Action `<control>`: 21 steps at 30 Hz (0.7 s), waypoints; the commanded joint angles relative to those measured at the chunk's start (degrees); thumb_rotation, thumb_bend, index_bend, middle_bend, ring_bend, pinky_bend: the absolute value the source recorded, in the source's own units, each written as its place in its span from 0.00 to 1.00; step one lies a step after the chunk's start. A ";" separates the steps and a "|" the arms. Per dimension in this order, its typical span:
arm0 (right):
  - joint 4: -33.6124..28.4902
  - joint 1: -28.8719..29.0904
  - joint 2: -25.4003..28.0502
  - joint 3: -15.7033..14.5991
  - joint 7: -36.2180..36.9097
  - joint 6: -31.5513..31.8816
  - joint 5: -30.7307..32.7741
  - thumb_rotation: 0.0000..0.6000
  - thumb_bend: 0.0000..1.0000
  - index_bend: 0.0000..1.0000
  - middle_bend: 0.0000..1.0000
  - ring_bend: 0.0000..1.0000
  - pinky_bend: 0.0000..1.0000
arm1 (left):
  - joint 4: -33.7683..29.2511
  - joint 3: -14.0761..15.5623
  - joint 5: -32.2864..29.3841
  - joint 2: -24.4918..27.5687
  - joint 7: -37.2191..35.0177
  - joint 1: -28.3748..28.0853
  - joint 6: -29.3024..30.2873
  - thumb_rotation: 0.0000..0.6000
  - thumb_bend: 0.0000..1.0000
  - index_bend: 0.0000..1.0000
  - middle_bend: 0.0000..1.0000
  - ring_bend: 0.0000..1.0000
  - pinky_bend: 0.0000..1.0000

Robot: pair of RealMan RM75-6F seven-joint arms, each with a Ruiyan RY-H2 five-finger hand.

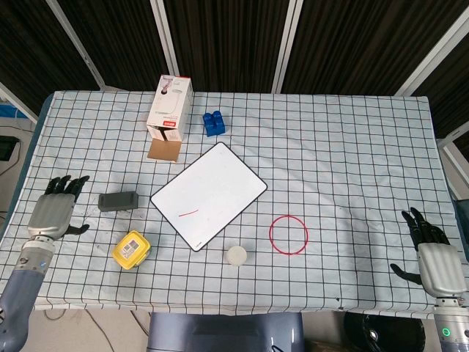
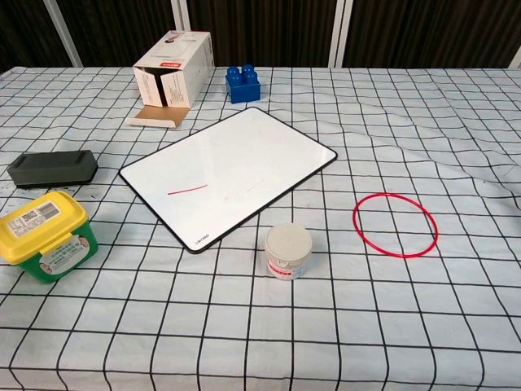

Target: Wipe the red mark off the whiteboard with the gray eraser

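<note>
Non-task items on the checked tablecloth (image 1: 352,161): five noted.

An opened white carton (image 1: 169,108) lies on its side at the far left-centre, its end flap (image 2: 155,117) folded out flat onto the cloth; a red band marks its lower face in the head view. A blue toy brick (image 1: 214,122) sits just right of the carton, apart from it. A yellow-lidded green tub (image 2: 43,235), labelled on the lid, stands upright at the near left. A small white round jar (image 2: 287,250), lid on, stands near the front centre. A thin red ring (image 2: 395,225) lies flat to the right of the jar, apart from it.
</note>
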 commanded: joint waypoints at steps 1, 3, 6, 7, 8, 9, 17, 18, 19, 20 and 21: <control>0.01 0.00 0.01 0.02 0.05 -0.05 0.09 1.00 0.04 0.00 0.03 0.17 0.20 | 3.95 -2.58 -9.70 -3.04 5.40 -6.36 -4.73 1.00 0.13 0.06 0.13 0.00 0.05; 0.04 0.00 0.01 0.05 0.10 -0.08 0.18 1.00 0.04 0.00 0.03 0.17 0.20 | 5.84 -2.73 -12.15 -4.04 6.61 -8.24 -5.82 1.00 0.13 0.06 0.14 0.00 0.05; 0.01 0.05 0.00 0.09 0.08 -0.22 0.33 1.00 0.04 0.00 0.03 0.17 0.20 | 9.17 -2.63 -15.74 -5.60 7.39 -11.29 -9.30 1.00 0.13 0.06 0.14 0.00 0.05; 0.00 0.09 0.00 0.09 -0.01 -0.28 0.34 1.00 0.04 0.00 0.03 0.17 0.20 | 10.22 -2.50 -16.50 -6.01 7.54 -12.11 -10.36 1.00 0.13 0.06 0.15 0.00 0.05; -0.01 0.11 -0.02 0.08 -0.10 -0.32 0.35 1.00 0.04 0.00 0.03 0.17 0.20 | 11.39 -2.23 -17.14 -6.45 7.83 -12.95 -11.42 1.00 0.13 0.06 0.15 0.00 0.05; -0.02 0.13 -0.04 0.08 -0.20 -0.35 0.38 1.00 0.04 0.00 0.03 0.17 0.20 | 12.53 -1.96 -17.71 -6.90 8.11 -13.73 -12.34 1.00 0.13 0.06 0.15 0.00 0.05; -0.19 0.21 -0.03 0.19 -0.53 -0.81 1.08 1.00 0.04 0.00 0.03 0.17 0.20 | 18.81 0.50 -18.06 -10.44 7.79 -17.00 -15.43 1.00 0.13 0.18 0.22 0.01 0.05; -0.19 0.23 -0.02 0.21 -0.56 -0.85 1.15 1.00 0.04 0.00 0.03 0.17 0.20 | 18.90 0.78 -17.56 -10.58 7.40 -17.00 -15.57 1.00 0.13 0.19 0.22 0.01 0.05; -0.20 0.24 -0.01 0.23 -0.57 -0.88 1.21 1.00 0.04 0.00 0.03 0.17 0.20 | 18.97 1.08 -17.05 -10.68 6.98 -16.99 -15.77 1.00 0.13 0.20 0.23 0.02 0.05; -0.22 0.25 0.00 0.24 -0.56 -0.92 1.26 1.00 0.04 0.00 0.03 0.17 0.20 | 19.14 1.42 -16.35 -10.78 6.35 -16.95 -15.86 1.00 0.13 0.20 0.23 0.03 0.05; -0.22 0.26 0.01 0.25 -0.56 -0.94 1.27 1.00 0.04 0.00 0.03 0.17 0.20 | 19.34 1.77 -15.75 -10.86 5.88 -16.95 -15.85 1.00 0.13 0.21 0.23 0.03 0.05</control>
